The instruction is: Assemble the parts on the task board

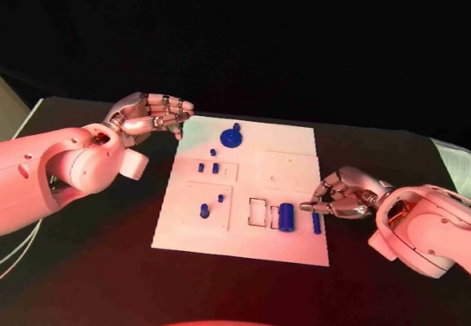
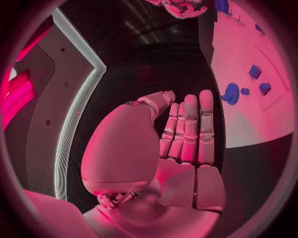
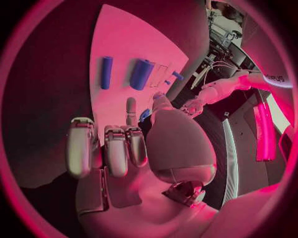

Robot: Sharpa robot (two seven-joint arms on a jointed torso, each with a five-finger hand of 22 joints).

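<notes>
Task board [image 1: 273, 240]: white plate lying flat in the middle of the black table [image 1: 83, 273], between the two hands
Right hand [image 1: 341, 196]: at the board's right edge, fingers curled in; fingertips well above the slim blue bar, but whether they touch or pinch anything I cannot tell
Slim blue bar [image 1: 317, 223]: lies on the board's right margin, long axis running toward and away from the robot, well below the right fingertips
Blue cylinder [image 1: 287, 217]: thicker, parallel to the bar, one step further in from the board's edge, next to two empty rectangular slots
Left hand [image 1: 154, 114]: off the board's far-left corner, fingers bent in a loose curl, holding nothing
Round blue part [image 1: 232, 137]: near the far edge, closest to the left hand
Count: one round part, one cylinder, one slim bar, and about five small blue pieces [image 1: 205, 211] on the board's left half
Nearer hand: the right, for bar and cylinder alike
</notes>
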